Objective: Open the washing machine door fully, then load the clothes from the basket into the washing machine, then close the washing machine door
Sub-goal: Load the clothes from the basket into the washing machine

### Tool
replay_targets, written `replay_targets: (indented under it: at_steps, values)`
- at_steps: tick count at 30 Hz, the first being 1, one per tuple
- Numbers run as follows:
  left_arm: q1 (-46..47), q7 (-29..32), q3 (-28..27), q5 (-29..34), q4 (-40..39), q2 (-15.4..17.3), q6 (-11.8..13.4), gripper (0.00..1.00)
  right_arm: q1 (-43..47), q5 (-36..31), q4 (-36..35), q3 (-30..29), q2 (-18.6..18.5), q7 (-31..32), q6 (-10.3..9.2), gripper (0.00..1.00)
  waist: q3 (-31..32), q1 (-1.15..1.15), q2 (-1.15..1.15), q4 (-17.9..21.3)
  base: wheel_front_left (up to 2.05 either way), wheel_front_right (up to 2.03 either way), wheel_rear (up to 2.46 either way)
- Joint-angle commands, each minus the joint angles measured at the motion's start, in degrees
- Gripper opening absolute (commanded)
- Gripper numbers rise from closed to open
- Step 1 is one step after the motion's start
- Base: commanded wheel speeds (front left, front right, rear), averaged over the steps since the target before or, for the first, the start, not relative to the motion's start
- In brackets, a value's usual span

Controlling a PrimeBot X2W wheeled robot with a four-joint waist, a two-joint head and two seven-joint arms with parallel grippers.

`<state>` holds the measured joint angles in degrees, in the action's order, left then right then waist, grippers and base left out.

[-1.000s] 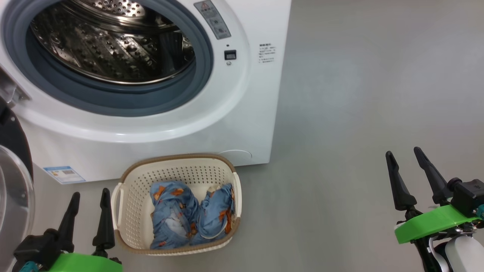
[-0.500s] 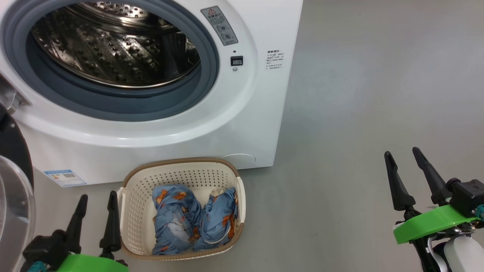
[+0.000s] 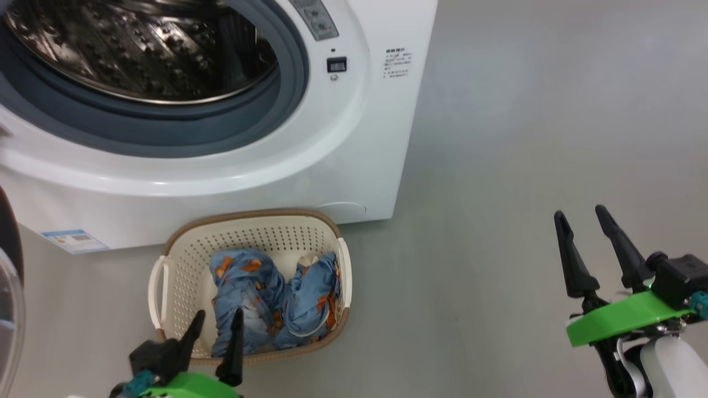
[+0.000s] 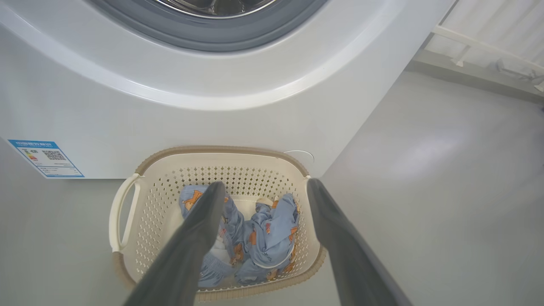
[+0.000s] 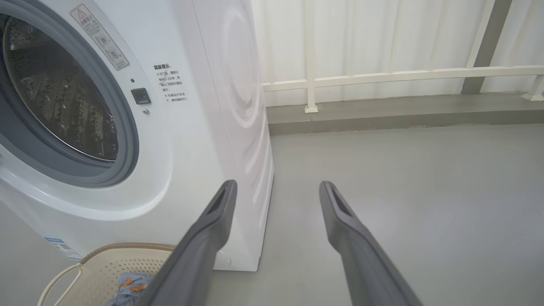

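The washing machine (image 3: 343, 149) stands with its steel drum (image 3: 138, 50) exposed. A sliver of the washing machine door (image 3: 8, 237) hangs swung out at the far left edge. On the floor before the washer sits the basket (image 3: 182, 265), holding the clothes (image 3: 271, 293), crumpled light-blue fabric with orange figures. My left gripper (image 3: 217, 318) is open over the basket's near rim, fingers pointing at the clothes and holding nothing. In the left wrist view the left gripper (image 4: 267, 183) frames the clothes (image 4: 267, 229) in the basket (image 4: 221, 149). My right gripper (image 3: 579, 214) hovers open far to the right.
Grey floor (image 3: 525, 138) stretches to the right of the washer. In the right wrist view a white railing (image 5: 382, 76) and a low kerb run along the back wall. A blue label (image 3: 72, 240) marks the washer's lower front.
My left gripper has moved right, from beside the basket's left handle to over its near rim. The head camera has shifted slightly. The right gripper has hardly moved.
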<state>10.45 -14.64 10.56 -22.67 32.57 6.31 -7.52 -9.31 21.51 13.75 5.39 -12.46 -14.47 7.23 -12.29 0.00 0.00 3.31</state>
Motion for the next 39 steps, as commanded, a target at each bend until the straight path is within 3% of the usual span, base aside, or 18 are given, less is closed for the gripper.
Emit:
replay_targets:
  at_steps: [1,23,39]
  values:
    - [4.3,-0.4,0.8,-0.5,2.7,0.4,0.0,1.00,-2.8,-0.3,-1.7,1.1,-0.2,-0.5,0.25,1.00,-3.3,0.00,0.00,0.9,0.00,0.00,0.00]
    - [29.3,-0.2,20.0,-11.7,26.0,4.0,0.0,1.00,-12.9,-1.1,-4.2,1.3,2.9,-0.5,0.25,1.00,-21.6,0.00,0.00,4.9,0.00,0.00,0.00]
    - [38.3,3.9,34.1,-23.1,29.4,8.9,0.0,1.00,-18.2,-1.4,-6.2,2.8,5.3,-0.5,0.25,1.00,-30.6,0.00,0.00,9.0,0.00,0.00,0.00]
